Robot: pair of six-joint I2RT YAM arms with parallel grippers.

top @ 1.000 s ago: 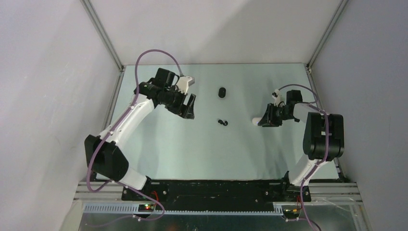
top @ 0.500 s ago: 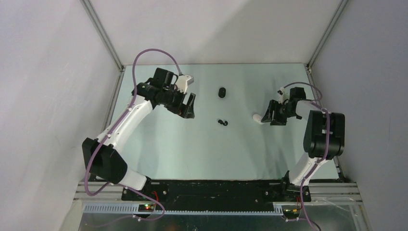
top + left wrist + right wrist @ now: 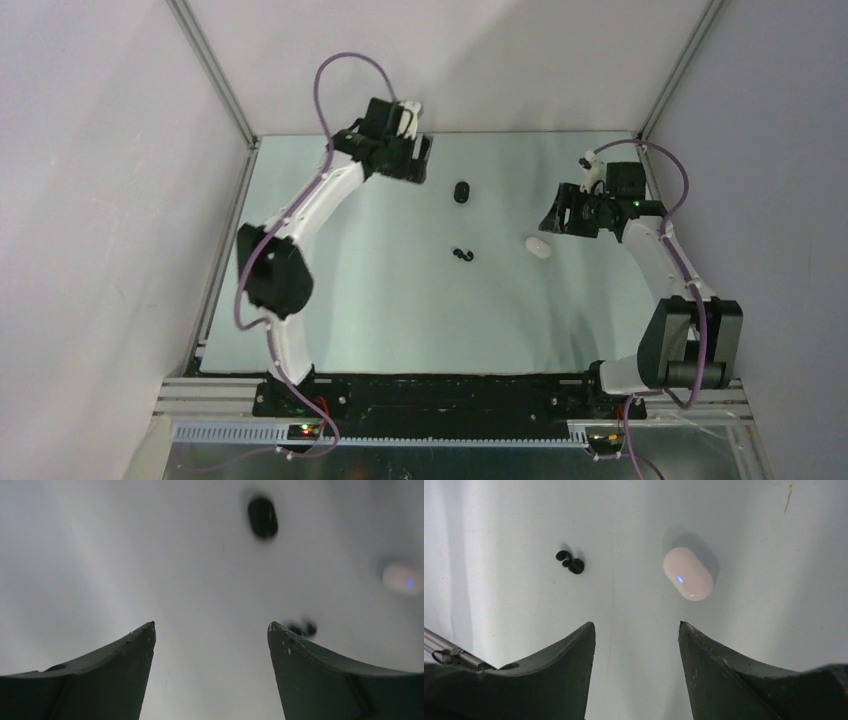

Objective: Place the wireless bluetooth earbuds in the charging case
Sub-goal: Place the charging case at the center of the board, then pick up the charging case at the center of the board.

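Dead centre, black earbuds (image 3: 462, 256) sit at 6 o'clock of the black case (image 3: 461, 191). I've got the left gripper (image 3: 422, 160) at that case's 10 o'clock, spread wide, empty. Right gripper (image 3: 550, 215) is likewise wide and empty, with the white case (image 3: 538, 247) just at its 7 o'clock.

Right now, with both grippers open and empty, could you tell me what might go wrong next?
The two black earbuds lie touching each other, so the wide right gripper may nudge one away while taking the other. The white case looks shut and smooth, so it could slide on the table when pried open.
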